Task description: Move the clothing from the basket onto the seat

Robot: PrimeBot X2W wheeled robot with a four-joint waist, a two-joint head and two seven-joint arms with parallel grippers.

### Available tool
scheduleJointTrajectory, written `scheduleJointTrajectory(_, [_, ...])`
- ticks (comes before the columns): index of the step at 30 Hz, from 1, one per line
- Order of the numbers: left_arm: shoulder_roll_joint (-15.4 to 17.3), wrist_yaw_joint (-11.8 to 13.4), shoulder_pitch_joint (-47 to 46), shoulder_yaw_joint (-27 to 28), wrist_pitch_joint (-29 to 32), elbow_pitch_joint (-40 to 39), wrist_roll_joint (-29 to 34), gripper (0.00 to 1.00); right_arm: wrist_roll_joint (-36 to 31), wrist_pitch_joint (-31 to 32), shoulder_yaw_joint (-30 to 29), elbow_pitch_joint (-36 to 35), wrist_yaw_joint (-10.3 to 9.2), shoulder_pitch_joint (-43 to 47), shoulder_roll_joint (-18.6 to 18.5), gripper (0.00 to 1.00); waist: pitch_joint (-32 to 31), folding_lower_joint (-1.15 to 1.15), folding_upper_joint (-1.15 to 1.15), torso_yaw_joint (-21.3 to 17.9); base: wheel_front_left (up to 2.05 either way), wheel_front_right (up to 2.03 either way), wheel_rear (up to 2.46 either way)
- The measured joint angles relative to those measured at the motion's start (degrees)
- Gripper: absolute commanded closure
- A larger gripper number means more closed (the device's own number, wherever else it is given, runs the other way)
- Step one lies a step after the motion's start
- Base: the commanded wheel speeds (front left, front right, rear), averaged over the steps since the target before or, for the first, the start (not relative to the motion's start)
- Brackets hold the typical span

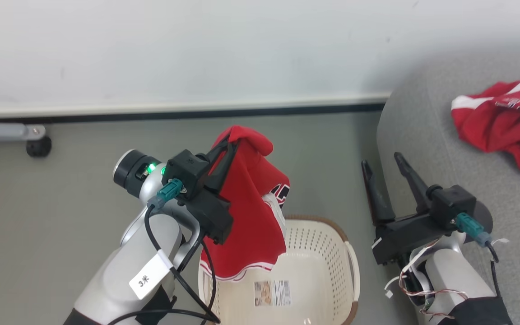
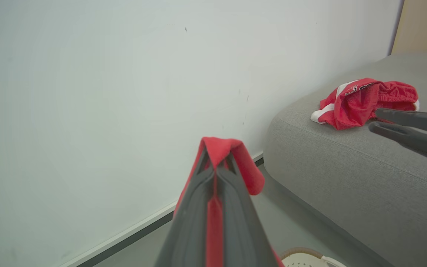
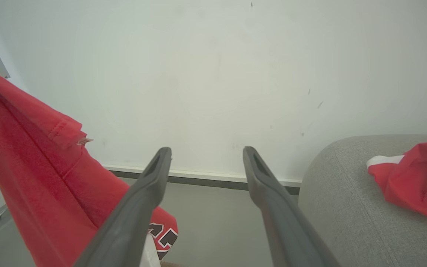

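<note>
A pale wall (image 1: 197, 45) rises behind a grey floor (image 1: 61, 203). The seat (image 1: 422, 144), a big grey sofa with a rounded corner, takes up the right side. One crumpled garment (image 1: 499, 131), red with white stripes, lies on it, back from its front edge. The basket (image 1: 352, 266) stands on the floor near that corner, to its left, and what shows of its inside holds no clothing. A hanging garment (image 1: 251, 216), also red, drops lengthwise straight down from the left claw (image 1: 230, 142), which is pinched narrow on a fold at the top. Its white-trimmed hem dangles over the basket's left rim; I cannot tell whether it touches. The right claw (image 1: 382, 160) stands wide and holds nothing, between basket and seat.

The seat lies to the right of the left claw, beyond the basket and the right claw. The right arm is nearer the seat, but the left has the cloth. I judge it must carry across, high enough for the hem to clear the rim.

The black-and-white letters (image 1: 282, 192) on the hanging garment are cut off and unreadable. A printed sticker (image 1: 272, 293) in the basket is too small to read. A tag (image 1: 147, 280) on the left forearm reads "3米".
</note>
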Motion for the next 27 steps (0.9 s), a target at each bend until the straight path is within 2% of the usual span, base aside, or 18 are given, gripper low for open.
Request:
scheduleJointTrajectory(9, [0.0, -0.5, 1.3, -0.3, 0.0, 0.2, -0.7, 1.00, -0.3, 0.0, 2.7, 2.6, 1.18, 2.0, 0.4, 0.00, -6.8, 0.00, 0.00, 0.3, 0.00, 0.00, 0.00])
scheduleJointTrajectory(16, [0.2, -0.5, 3.5, -1.0, 0.1, -0.4, -2.2, 1.00, -0.8, 0.0, 7.1, 5.1, 2.55, 4.5, 0.9, 0.00, -12.6, 0.00, 0.00, 0.6, 0.00, 0.00, 0.00])
scheduleJointTrajectory(27, [0.1, -0.9, 4.1, -2.5, 2.4, -3.4, -2.2, 1.00, -0.8, 0.0, 14.8, 6.4, 3.50, 5.3, 1.7, 0.00, -16.2, 0.00, 0.00, 1.5, 0.00, 0.00, 0.00])
